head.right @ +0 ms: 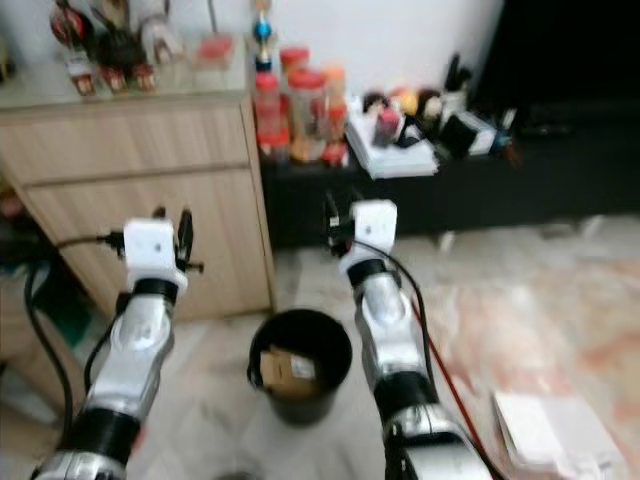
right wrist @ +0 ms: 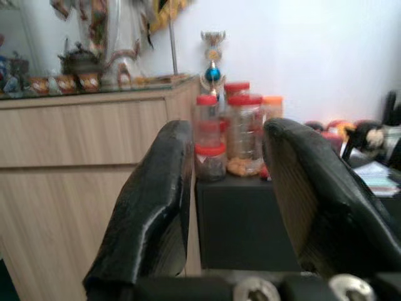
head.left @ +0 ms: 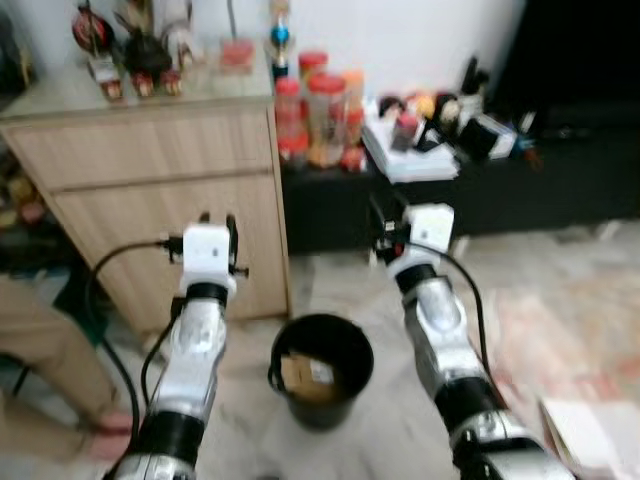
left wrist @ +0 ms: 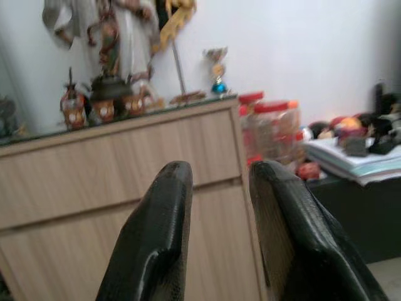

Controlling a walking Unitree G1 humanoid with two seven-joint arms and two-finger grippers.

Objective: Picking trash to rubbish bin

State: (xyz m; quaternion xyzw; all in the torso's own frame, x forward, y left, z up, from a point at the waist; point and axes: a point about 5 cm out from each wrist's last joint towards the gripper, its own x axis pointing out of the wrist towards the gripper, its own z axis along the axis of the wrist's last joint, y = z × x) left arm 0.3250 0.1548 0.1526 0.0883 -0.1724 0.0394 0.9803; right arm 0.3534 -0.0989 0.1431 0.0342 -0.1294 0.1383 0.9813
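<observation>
A black rubbish bin (head.left: 322,352) stands on the floor between my two arms, with a brown cardboard piece (head.left: 308,378) lying inside it. Both arms are raised above bin height and point forward at the furniture. My left gripper (head.left: 217,222) is up and to the left of the bin; in the left wrist view it (left wrist: 222,172) is open with nothing between its fingers. My right gripper (head.left: 388,212) is up and to the right of the bin, and in the right wrist view it (right wrist: 229,132) is also open and holds nothing.
A light wooden cabinet (head.left: 150,180) with ornaments on top stands ahead on the left. Beside it a low black unit (head.left: 330,215) carries red-lidded jars (head.left: 322,105) and a stack of papers (head.left: 410,158). A person's leg (head.left: 40,350) is at the left; white papers (head.left: 580,430) lie on the floor at the right.
</observation>
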